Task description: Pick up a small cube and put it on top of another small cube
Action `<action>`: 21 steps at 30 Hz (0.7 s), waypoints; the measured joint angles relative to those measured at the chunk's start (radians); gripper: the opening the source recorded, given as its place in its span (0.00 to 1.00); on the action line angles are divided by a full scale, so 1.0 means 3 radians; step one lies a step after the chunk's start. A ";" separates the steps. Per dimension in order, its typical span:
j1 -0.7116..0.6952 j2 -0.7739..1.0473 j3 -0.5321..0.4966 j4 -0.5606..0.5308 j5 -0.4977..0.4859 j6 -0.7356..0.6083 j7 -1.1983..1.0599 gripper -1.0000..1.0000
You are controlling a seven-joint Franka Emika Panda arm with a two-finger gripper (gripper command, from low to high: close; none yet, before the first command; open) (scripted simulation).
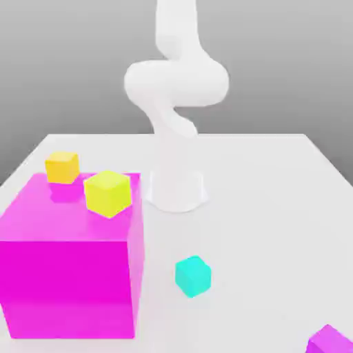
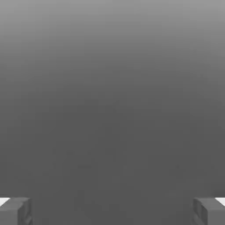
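Holding my claw (image 2: 112, 211) wide open with nothing between its fingers (image 2: 15, 211).

I am seeing my two grey fingertips standing far apart in the hand view, with plain grey background between and beyond them. In the exterior view my white arm (image 1: 176, 103) is rising from its base on the far middle of the white table (image 1: 276, 207). The small turquoise cube (image 1: 192, 276) is sitting alone on the table in front of the base, just beside the big magenta block (image 1: 69, 276) on the exterior view's left, apart from it. The yellow cube (image 1: 107, 193) is resting on the block's top near its front right edge, and the orange cube (image 1: 62, 167) is sitting toward the back of that top. A purple block (image 1: 331, 341) is showing at the lower right corner.
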 joint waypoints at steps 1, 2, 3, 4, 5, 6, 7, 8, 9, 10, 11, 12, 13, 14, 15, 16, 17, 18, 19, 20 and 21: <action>0.0022 0.0113 -0.0002 -0.0097 -0.0020 0.0087 -0.0061 0.50; 0.0044 0.0226 -0.0006 -0.0192 -0.0039 0.0172 -0.0121 0.50; 0.0065 0.0337 -0.0012 -0.0285 -0.0057 0.0257 -0.0181 0.50; 0.0085 0.0447 -0.0017 -0.0378 -0.0073 0.0341 -0.0243 0.50; 0.0106 0.0557 -0.0026 -0.0471 -0.0088 0.0424 -0.0305 0.50; 0.0127 0.0667 -0.0035 -0.0563 -0.0102 0.0507 -0.0367 0.50; 0.0148 0.0778 -0.0046 -0.0656 -0.0115 0.0591 -0.0431 0.50; 0.0169 0.0889 -0.0057 -0.0749 -0.0126 0.0675 -0.0497 0.50; 0.0190 0.1001 -0.0068 -0.0843 -0.0135 0.0760 -0.0565 0.50; 0.0212 0.1115 -0.0081 -0.0938 -0.0142 0.0846 -0.0636 0.50; 0.0235 0.1232 -0.0095 -0.1035 -0.0147 0.0934 -0.0710 0.50; 0.0257 0.1352 -0.0108 -0.1133 -0.0148 0.1023 -0.0789 0.50; 0.0282 0.1477 -0.0122 -0.1234 -0.0146 0.1117 -0.0872 0.50; 0.0309 0.1607 -0.0136 -0.1338 -0.0139 0.1214 -0.0961 0.50; 0.0328 0.1744 -0.0140 -0.1444 -0.0123 0.1317 -0.1059 0.50; 0.0361 0.1890 -0.0154 -0.1555 -0.0099 0.1425 -0.1168 0.50; 0.0389 0.2047 -0.0158 -0.1671 -0.0061 0.1540 -0.1290 0.50; 0.0399 0.2219 -0.0141 -0.1744 -0.0014 0.1668 -0.1395 0.50; 0.0407 0.2366 -0.0128 -0.1771 0.0021 0.1784 -0.1454 0.50; 0.0411 0.2499 -0.0112 -0.1774 0.0040 0.1890 -0.1483 0.50; 0.0398 0.2626 -0.0099 -0.1765 0.0068 0.1994 -0.1511 0.50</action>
